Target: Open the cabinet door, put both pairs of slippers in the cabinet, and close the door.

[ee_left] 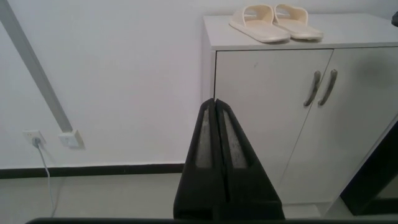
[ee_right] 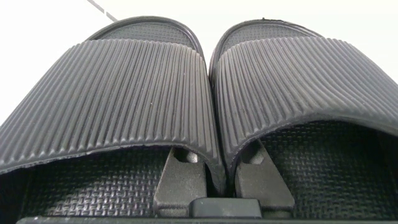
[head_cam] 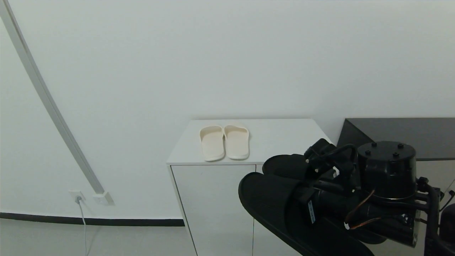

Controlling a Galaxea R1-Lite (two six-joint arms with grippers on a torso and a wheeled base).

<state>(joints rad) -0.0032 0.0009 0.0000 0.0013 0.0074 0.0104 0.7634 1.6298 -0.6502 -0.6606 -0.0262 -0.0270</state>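
A pair of cream slippers (head_cam: pixel 224 141) lies side by side on top of the white cabinet (head_cam: pixel 284 135), near its front edge. In the left wrist view the cream slippers (ee_left: pixel 277 15) sit above the two closed cabinet doors (ee_left: pixel 267 118), whose handles (ee_left: pixel 320 88) meet at the middle. My right gripper (head_cam: pixel 312 192) is raised in front of the cabinet's right half, shut on a pair of black slippers (head_cam: pixel 270 199). Its fingers (ee_right: pixel 181 180) reach under the ribbed straps (ee_right: pixel 124 93) and pinch the two inner edges together. My left gripper (ee_left: pixel 214 106) is shut on nothing, low and left of the doors.
A dark table (head_cam: pixel 401 135) stands to the right of the cabinet against the wall. A grey conduit (head_cam: pixel 46 99) runs diagonally down the wall to a box beside a socket (head_cam: pixel 76 195) with a cable. Open floor lies left of the cabinet.
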